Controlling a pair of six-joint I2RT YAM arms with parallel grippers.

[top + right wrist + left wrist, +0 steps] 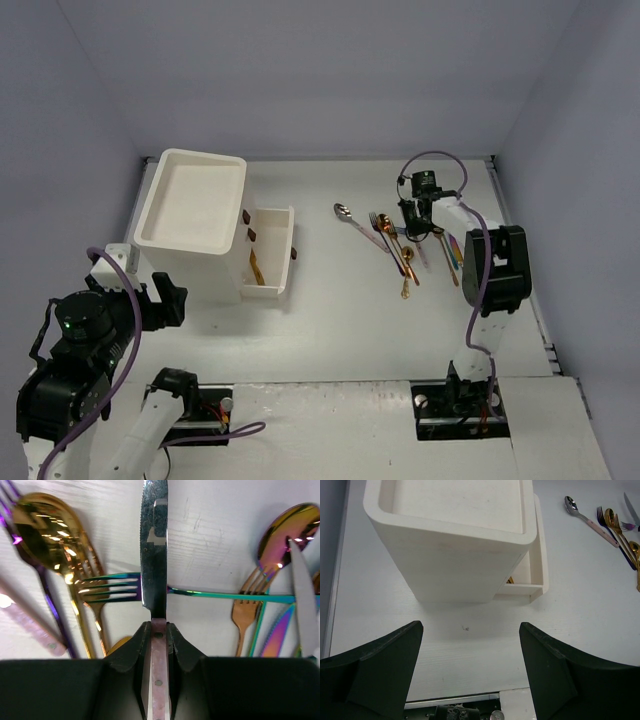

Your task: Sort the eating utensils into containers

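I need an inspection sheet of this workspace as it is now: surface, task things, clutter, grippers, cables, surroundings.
Surface: white table, one small mark near the drawer unit.
Task things: white drawer unit; one drawer pulled out, a gold utensil inside; other utensils clustered on the right.
Clutter: nothing seen.
Grippers: left gripper open, holding nothing; right gripper shut on a pink-handled knife.
Cables: purple cable loops over each arm.
Surroundings: plain walls on three sides.
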